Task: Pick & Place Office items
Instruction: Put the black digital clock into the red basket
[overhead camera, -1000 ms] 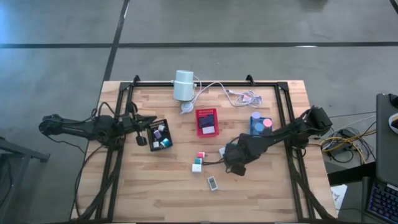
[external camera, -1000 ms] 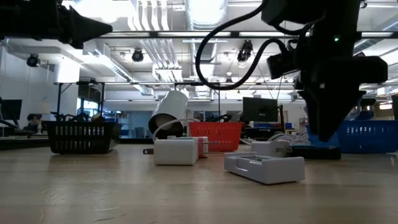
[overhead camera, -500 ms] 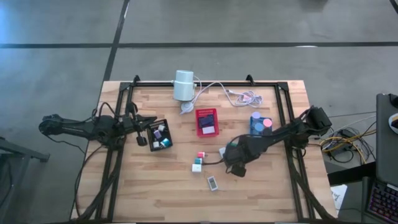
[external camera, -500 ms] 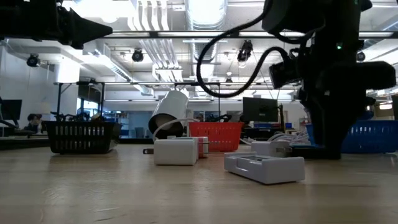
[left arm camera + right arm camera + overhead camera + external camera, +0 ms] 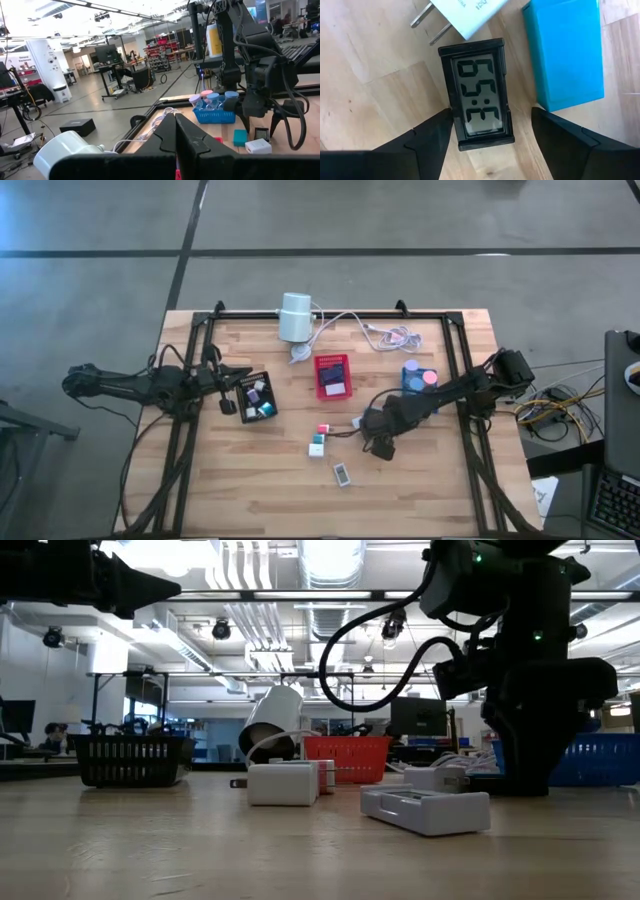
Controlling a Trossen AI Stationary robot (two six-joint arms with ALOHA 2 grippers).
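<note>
My right gripper (image 5: 490,127) is open and low over the table's middle (image 5: 374,438), pointing down. A small black digital clock (image 5: 477,95) lies flat between its fingers. A teal block (image 5: 567,52) and a white plug adapter (image 5: 467,12) lie beside the clock. Farther left lie a pink and teal piece (image 5: 322,430), a white block (image 5: 316,447) and a white clock (image 5: 342,473). My left gripper (image 5: 175,137) is shut and empty, hovering at the black tray (image 5: 258,397), which holds several small pieces. My right gripper comes at the black clock from above, its fingers across the clock's width. One fingertip (image 5: 442,122) lies right against the clock's long side (image 5: 454,107); I cannot tell whether it touches. The other fingertip (image 5: 545,120) stands apart from the clock, which lies flat on the table.
A red tray (image 5: 333,376) sits behind the middle. A blue tray (image 5: 418,378) with round pieces stands by the right arm. A white cylinder (image 5: 295,317) and its cable (image 5: 385,332) lie at the far edge. A black frame (image 5: 190,420) borders the work area. Bare wood shows along the near edge.
My right gripper has come down until its fingers reach the table top. The left arm and the loose pieces have kept still.
</note>
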